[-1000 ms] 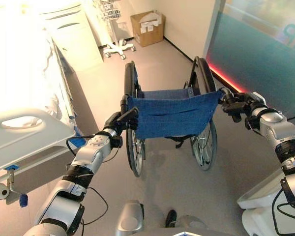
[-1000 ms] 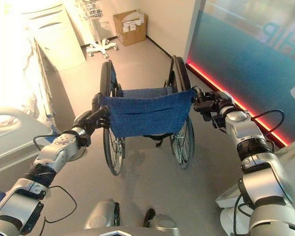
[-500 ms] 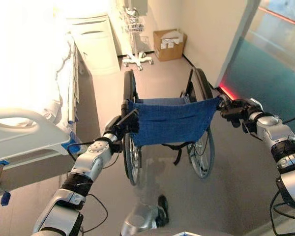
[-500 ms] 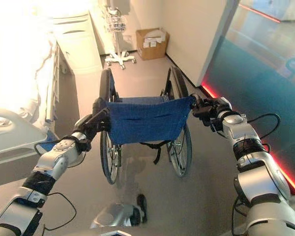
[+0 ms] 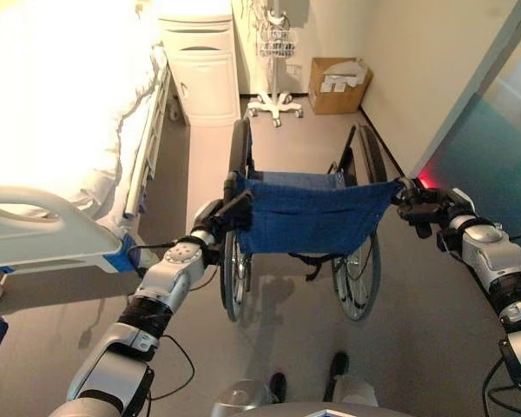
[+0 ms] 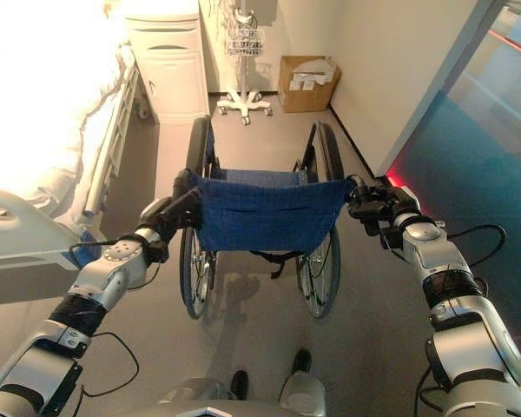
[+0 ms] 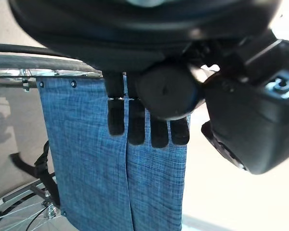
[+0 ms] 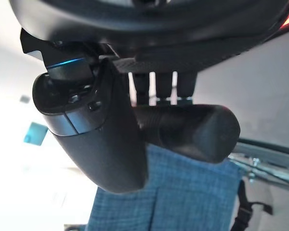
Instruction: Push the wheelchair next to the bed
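- Wheelchair (image 5: 308, 217) stands on the grey floor (image 5: 417, 330) in the aisle, back facing the robot, blue fabric backrest (image 6: 265, 217) stretched between the two push handles.
- Left hand (image 5: 217, 217) is on the left push handle (image 7: 168, 91): the left wrist view shows its fingers (image 7: 135, 125) curled over the black round grip end, fingertips lying against the blue cloth.
- Right hand (image 6: 373, 204) is on the right push handle (image 8: 192, 130): in the right wrist view the fingers wrap over the black grip and the thumb (image 8: 101, 134) comes across the front of it.
- Bed (image 5: 61, 130) is on the robot's left, white bedding, side rail (image 5: 148, 148) along its edge, white footboard (image 5: 43, 234) nearest the robot.
- Wheelchair is beside the bed's foot end, not touching; a strip of floor lies between the left big wheel (image 5: 234, 261) and the rail.
- White bedside cabinet (image 6: 169, 65) is ahead at the wall, just beyond the bed.
- Wheeled stand with a wire basket (image 5: 278, 52) is right of the cabinet; cardboard box (image 6: 308, 82) sits on the floor in the corner next to it.
- Teal wall panel (image 6: 478, 165) with a red light strip at floor level runs along the robot's right.
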